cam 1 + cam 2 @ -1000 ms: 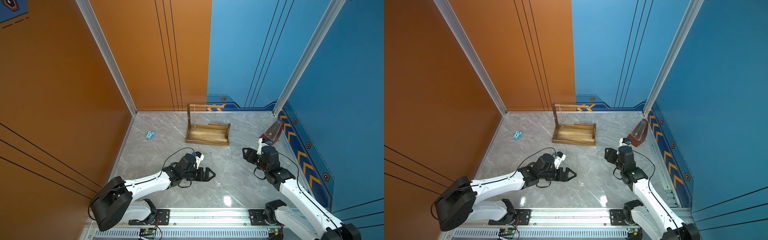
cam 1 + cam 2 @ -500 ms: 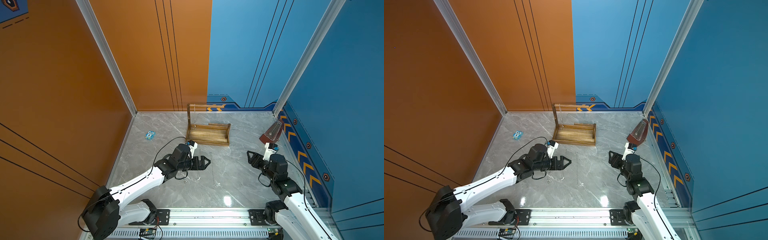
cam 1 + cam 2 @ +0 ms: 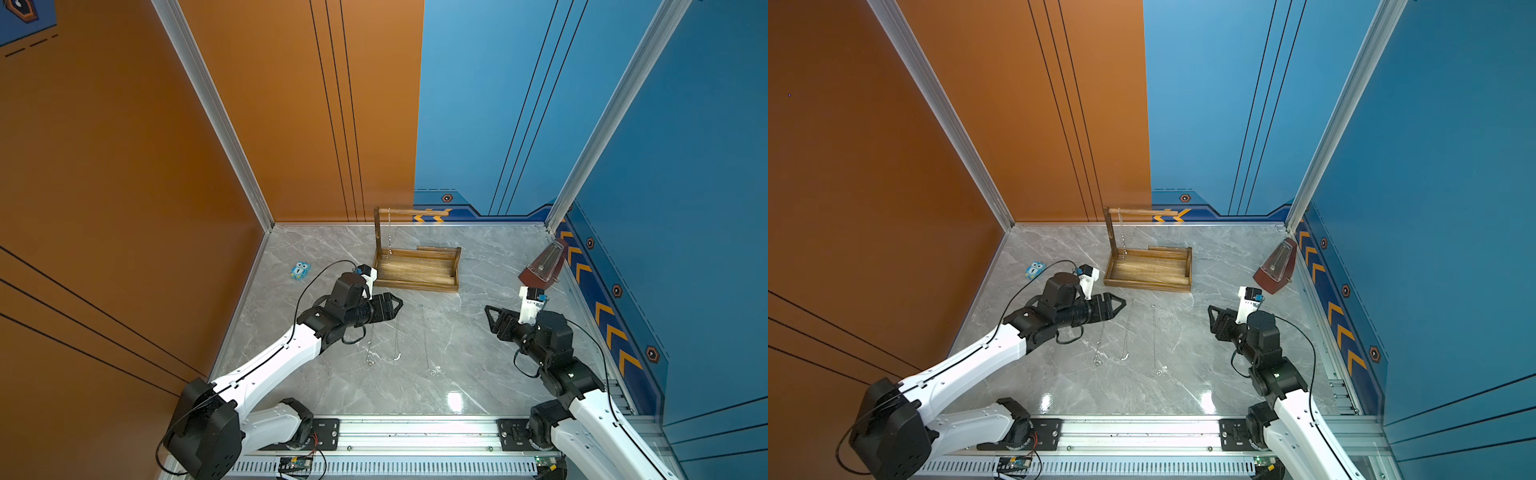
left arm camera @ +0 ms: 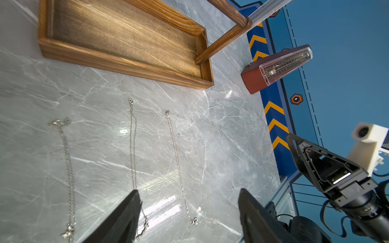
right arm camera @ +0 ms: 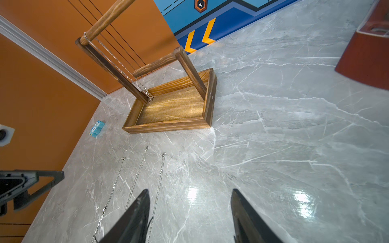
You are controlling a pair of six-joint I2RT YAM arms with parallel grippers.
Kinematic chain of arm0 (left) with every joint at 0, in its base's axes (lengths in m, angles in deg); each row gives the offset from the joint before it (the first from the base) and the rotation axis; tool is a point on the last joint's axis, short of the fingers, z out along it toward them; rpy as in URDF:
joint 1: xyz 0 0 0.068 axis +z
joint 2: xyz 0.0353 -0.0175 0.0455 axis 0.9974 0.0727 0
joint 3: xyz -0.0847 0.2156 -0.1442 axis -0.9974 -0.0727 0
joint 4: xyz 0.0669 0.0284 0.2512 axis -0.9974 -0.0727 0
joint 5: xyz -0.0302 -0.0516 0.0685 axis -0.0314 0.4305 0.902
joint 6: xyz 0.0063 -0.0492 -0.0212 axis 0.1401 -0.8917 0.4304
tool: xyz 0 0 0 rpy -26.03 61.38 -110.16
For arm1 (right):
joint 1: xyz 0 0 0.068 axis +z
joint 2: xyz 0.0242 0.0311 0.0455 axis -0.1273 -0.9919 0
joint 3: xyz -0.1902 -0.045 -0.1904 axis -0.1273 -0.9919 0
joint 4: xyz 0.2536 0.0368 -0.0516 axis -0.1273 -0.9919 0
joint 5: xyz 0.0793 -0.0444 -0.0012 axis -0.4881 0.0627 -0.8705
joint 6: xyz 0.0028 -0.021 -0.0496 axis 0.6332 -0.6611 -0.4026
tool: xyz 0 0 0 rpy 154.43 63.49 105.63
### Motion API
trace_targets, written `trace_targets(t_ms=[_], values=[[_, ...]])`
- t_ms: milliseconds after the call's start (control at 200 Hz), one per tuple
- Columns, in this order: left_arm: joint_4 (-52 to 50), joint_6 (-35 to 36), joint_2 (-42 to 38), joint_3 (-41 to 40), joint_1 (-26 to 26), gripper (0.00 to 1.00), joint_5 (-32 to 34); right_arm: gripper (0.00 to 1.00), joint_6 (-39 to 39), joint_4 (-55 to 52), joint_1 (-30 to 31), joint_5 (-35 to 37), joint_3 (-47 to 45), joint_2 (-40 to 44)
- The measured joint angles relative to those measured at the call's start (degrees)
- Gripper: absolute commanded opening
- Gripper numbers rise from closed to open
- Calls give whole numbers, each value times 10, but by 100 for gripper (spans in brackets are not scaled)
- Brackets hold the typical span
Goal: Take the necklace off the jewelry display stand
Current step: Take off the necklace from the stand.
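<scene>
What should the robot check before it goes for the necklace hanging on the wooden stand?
1. One necklace hangs on the jewelry display stand rod, beside the post: ok.
2. Stand upright, tray flat on table: ok.
3. Left gripper open, empty: ok.
4. Right gripper open, empty: ok.
5. Three other necklaces lie on the table, clear of the stand: ok.
6. Chain free of the post: cannot tell.

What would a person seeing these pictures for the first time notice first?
A brown wooden jewelry display stand sits at the back of the grey table, one silver necklace hanging from its top rod beside the post. In front of it, three more necklaces lie stretched side by side; the open left gripper is above them, the open right gripper off to their right. A dark red metronome stands by the right wall.
</scene>
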Motion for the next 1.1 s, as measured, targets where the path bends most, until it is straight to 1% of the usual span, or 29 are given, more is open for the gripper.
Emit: trace_targets(t_ms=[125, 230, 325, 405, 520, 616, 756, 861, 981, 1101], values=[[-17, 8, -1, 15, 18, 66, 16, 61, -13, 8, 45, 16, 11, -43], [-27, 18, -3, 30, 28, 65, 31, 60, -24, 24, 86, 36, 36, -93], [-34, 27, -10, 39, 38, 65, 43, 57, -32, 44, 116, 49, 76, -152], [-42, 36, -17, 47, 52, 65, 48, 56, -35, 58, 132, 52, 120, -205], [-55, 46, -25, 52, 79, 66, 50, 56, -35, 74, 150, 58, 204, -289], [-86, 60, -20, 69, 98, 67, 43, 56, -35, 85, 163, 63, 280, -357], [-131, 78, 10, 122, 113, 70, 28, 56, -33, 86, 181, 74, 401, -463], [-137, 85, 42, 151, 115, 71, 23, 54, -27, 74, 196, 90, 503, -548], [-146, 96, 67, 151, 127, 71, 23, 54, -19, 50, 214, 115, 620, -645], [-153, 98, 78, 143, 159, 71, 14, 54, -9, 23, 224, 135, 718, -728]])
